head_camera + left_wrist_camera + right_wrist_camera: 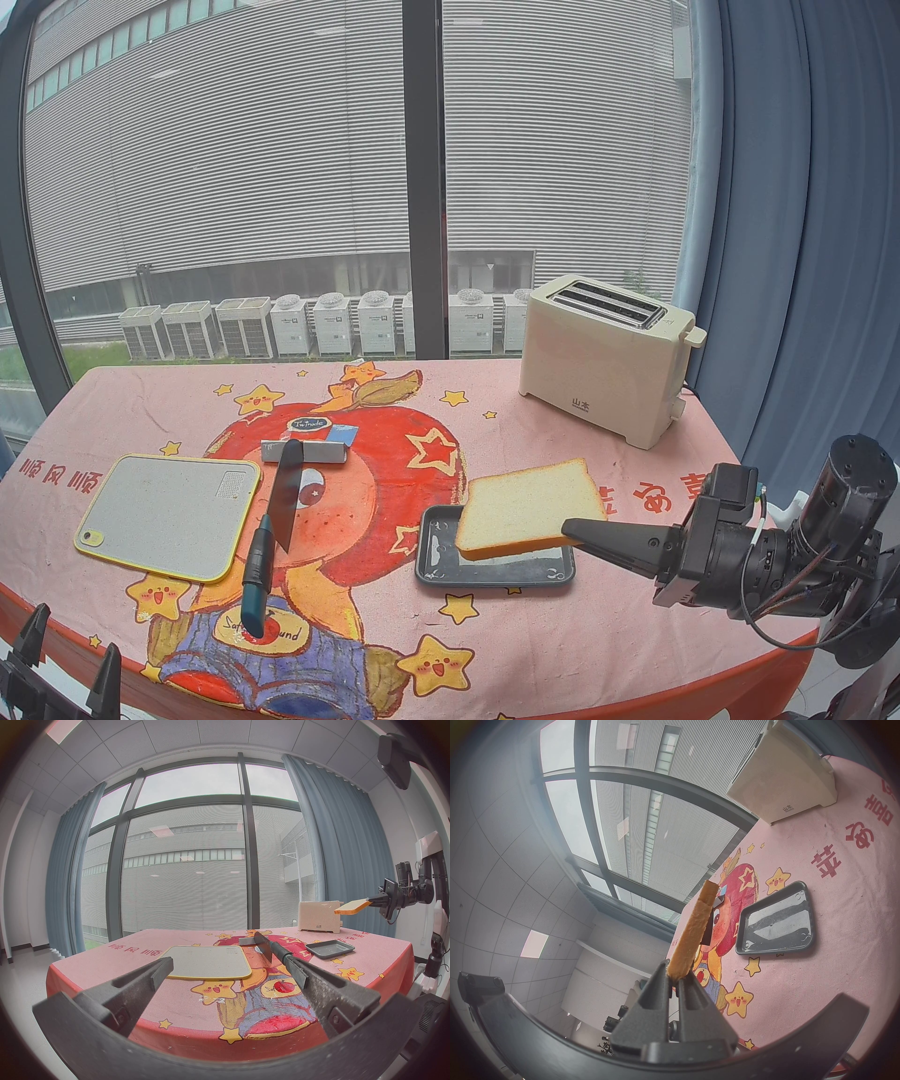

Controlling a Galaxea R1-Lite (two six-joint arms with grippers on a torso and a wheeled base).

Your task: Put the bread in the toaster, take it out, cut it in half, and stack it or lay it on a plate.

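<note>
1. Bread (525, 506): one slice, held flat in the air above the dark tray (441, 568), not touching it.
2. Right gripper (583, 531) is pinched tight on the slice's edge.
3. Toaster (600, 361) stands behind the tray, apart.
4. Left gripper (229, 966) is spread wide, holding nothing.

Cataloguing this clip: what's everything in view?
tablecloth: 1, pink, cartoon print, spread under the items
toaster: 1, cream, cloth's far right
tray: 1, dark grey, middle right
bread slice: 1, pale, tan crust, held above the tray
cutting board: 1, grey, yellow rim, left side
block: 1, grey, beyond the board's right corner
knife: 1, dark blade, teal handle, right of the board, tip on the block
curtains: 2, blue, flanking the window
left end effector: 1, dark grey, open, cloth's near left edge
right end effector: 1, dark grey, shut on the bread slice
</note>
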